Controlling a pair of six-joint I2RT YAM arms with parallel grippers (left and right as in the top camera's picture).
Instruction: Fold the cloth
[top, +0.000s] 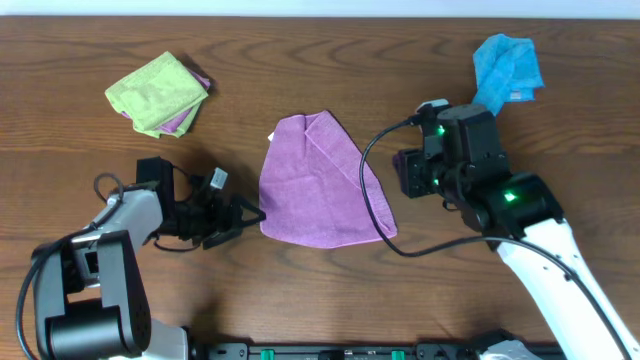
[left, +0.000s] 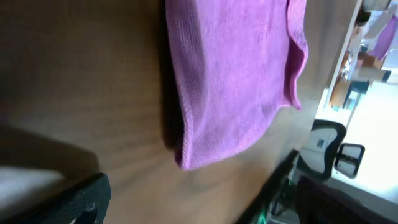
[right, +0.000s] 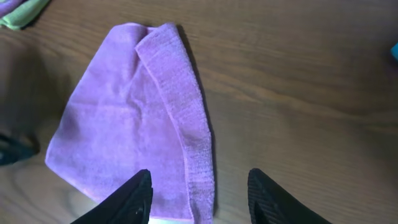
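**Though partly folded, lying flat at centre**

Find lime-green cloth (top: 155, 92) far left. Note left gripper (top: 245, 215) spread wide, its white label (top: 218, 178) unreadable, just beside the cloth (top: 318, 185), purple. See right gripper (right: 200, 177) parted at its right edge, pinching nothing. Spot blue cloth (top: 507, 65) far right.

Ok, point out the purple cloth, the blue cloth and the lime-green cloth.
purple cloth (top: 315, 190), overhead view, middle of its flat panel.
blue cloth (top: 505, 62), overhead view, centre of the crumpled heap.
lime-green cloth (top: 155, 92), overhead view, top face.
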